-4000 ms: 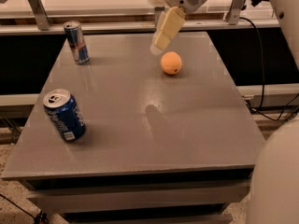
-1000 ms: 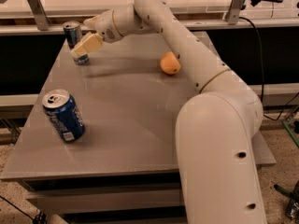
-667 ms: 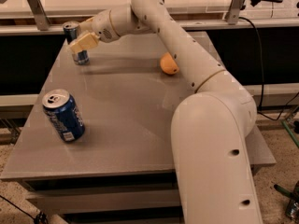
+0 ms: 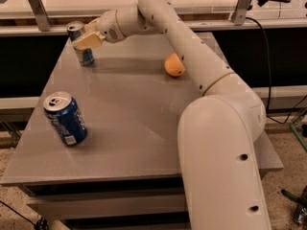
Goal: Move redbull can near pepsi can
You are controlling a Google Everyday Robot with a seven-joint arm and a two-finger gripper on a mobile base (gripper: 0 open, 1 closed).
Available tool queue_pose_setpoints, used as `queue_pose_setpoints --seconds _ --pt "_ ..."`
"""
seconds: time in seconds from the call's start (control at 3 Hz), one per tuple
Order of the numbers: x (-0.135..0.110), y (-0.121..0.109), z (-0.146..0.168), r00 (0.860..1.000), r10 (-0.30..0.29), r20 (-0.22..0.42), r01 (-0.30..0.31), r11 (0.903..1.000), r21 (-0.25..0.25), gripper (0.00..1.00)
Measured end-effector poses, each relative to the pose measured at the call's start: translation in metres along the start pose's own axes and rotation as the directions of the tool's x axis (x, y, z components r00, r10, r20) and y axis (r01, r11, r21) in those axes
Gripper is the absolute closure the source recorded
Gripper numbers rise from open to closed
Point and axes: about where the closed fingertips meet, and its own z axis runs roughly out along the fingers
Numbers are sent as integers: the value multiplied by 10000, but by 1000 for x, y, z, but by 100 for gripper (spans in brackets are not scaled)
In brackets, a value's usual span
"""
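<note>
The slim silver-and-blue metal redbull can (image 4: 76, 31) stood upright at the far left corner of the flat grey table (image 4: 139, 128). The robot's cream-coloured gripper (image 4: 88, 40) sat right at the can's middle, covering part of it. It was mostly closed and still closing on the can. The wider deep blue pepsi can (image 4: 64, 119) stood near the table's front left, well apart from the slim can. A round orange fruit (image 4: 174, 65) rested just beside the arm (image 4: 192, 56).
</note>
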Motion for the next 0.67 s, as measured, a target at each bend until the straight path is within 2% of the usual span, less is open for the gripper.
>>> queue_pose_setpoints --seconds 0.33,0.67 --pt "0 6 -30 9993 -118 -356 117 9999 -48 100" --pt "0 6 -30 9993 -117 -355 115 9999 -54 100"
